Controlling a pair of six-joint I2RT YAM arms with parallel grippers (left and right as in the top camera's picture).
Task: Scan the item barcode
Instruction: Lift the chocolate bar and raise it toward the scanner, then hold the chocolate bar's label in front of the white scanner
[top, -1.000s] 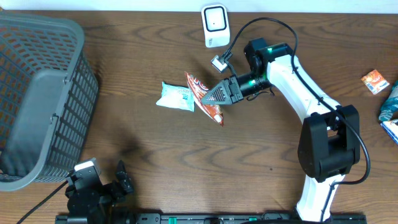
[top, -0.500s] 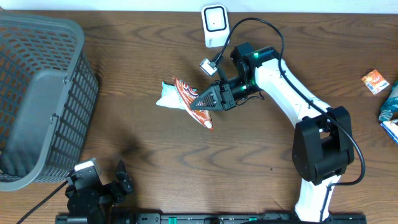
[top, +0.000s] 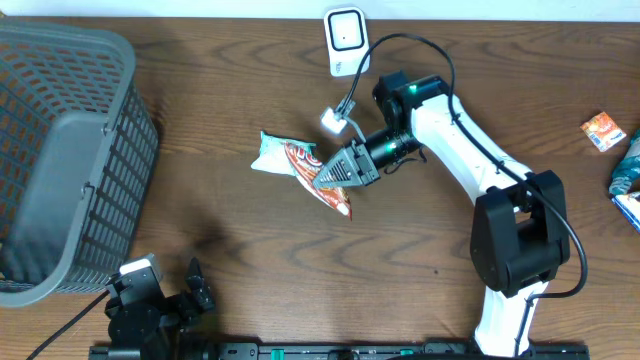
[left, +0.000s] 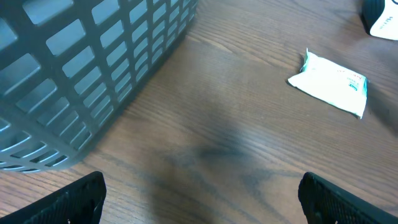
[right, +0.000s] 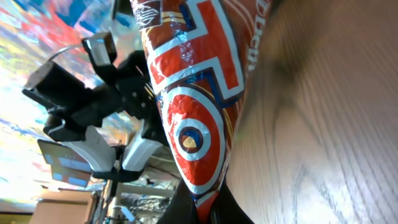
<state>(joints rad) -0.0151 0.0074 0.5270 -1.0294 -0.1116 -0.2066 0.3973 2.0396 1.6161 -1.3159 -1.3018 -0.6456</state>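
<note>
- Left claw (left: 202, 194): spread wide, holding nothing. It hovers well above the near edge of the bench (top: 230, 90), well apart from the scanner (top: 345, 40).
- Right claw (top: 338, 172): pressed together, pinching one end of the red snack packet (top: 322, 176). The wrist view shows the packet (right: 199, 112) running away from the fingertips (right: 214, 205).
- Task item position: the red snack packet sits on the near side of the scanner, a little to its left, with bare bench between them. No barcode is visible on the faces shown.
- Step in hand (judged): the item is grasped and is being presented to the scanner.
- Next move (judged): carry the packet closer to the scanner window and rotate the wrist so that the barcode face points at it.
- White pouch (top: 281, 155): lies flat on the bench, just left of the packet; from overhead their edges overlap.
- Basket (top: 60, 150): the only container, far to the left of the scanner. Nothing is visible inside it.
</note>
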